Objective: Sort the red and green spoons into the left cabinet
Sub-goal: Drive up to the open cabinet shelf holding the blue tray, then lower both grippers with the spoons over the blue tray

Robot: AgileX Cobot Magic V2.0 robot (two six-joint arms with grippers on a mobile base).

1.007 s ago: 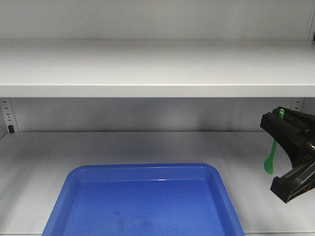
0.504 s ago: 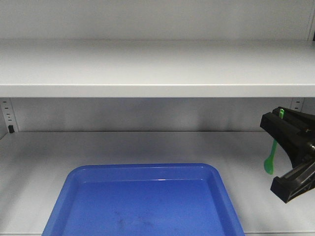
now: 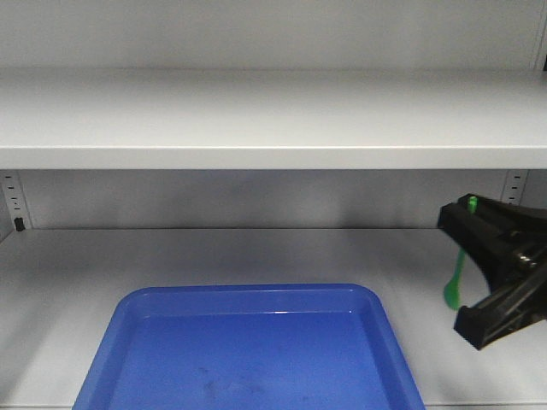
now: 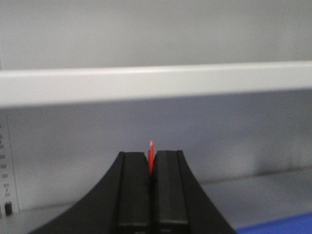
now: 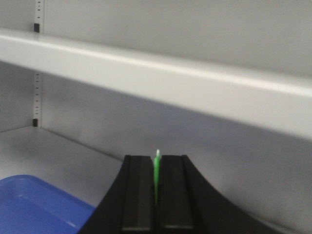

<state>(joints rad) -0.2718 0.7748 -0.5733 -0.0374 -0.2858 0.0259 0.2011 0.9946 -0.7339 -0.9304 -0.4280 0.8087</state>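
Inside the left cabinet, a pale grey shelf lies below an upper shelf. The green spoon hangs bowl-down at the right, above the lower shelf, with my right gripper shut on its handle. The right wrist view shows the green spoon as a thin strip pinched between that right gripper's closed jaws. The left wrist view shows the red spoon clamped edge-on in my left gripper, facing the cabinet's back wall. The front view does not show the left gripper.
A blue tray sits at the front of the lower shelf, left of the right gripper. Peg-hole strips run up the back corners. The upper shelf's front edge crosses above both grippers.
My right gripper has moved left and slightly down with the green spoon still in it. The tray and shelves are unchanged.
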